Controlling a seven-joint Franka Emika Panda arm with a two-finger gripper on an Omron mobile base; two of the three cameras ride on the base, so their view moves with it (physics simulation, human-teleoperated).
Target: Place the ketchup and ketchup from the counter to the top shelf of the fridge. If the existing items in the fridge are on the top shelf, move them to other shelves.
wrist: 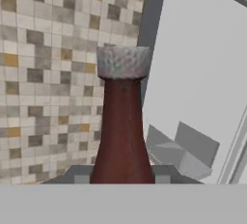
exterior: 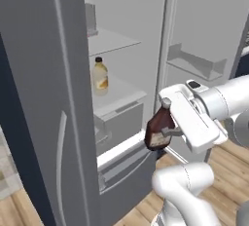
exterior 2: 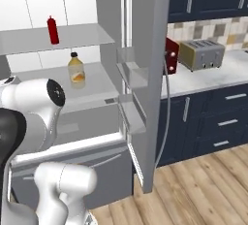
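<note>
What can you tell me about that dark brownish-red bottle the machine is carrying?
The maroon ketchup bottle is squat, with a wide body narrowing to a slim neck and a pale grey, textured cap. A pale label wraps its lower body. It looks like glossy plastic or glass. It is held roughly upright, tilted slightly, in the jaws of the gripper, which are shut on its body. It hangs in the air before the open fridge, level with the lower drawers, touching nothing else.

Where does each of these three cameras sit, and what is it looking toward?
Left base view: behind the arm's left, facing the open fridge; gripper holds the maroon ketchup.
Right base view: behind the right, facing shelves and counter; white arm links low left.
Hand view: along the gripper, at the ketchup's neck.
Both base views share the yellowish bottle.
</note>
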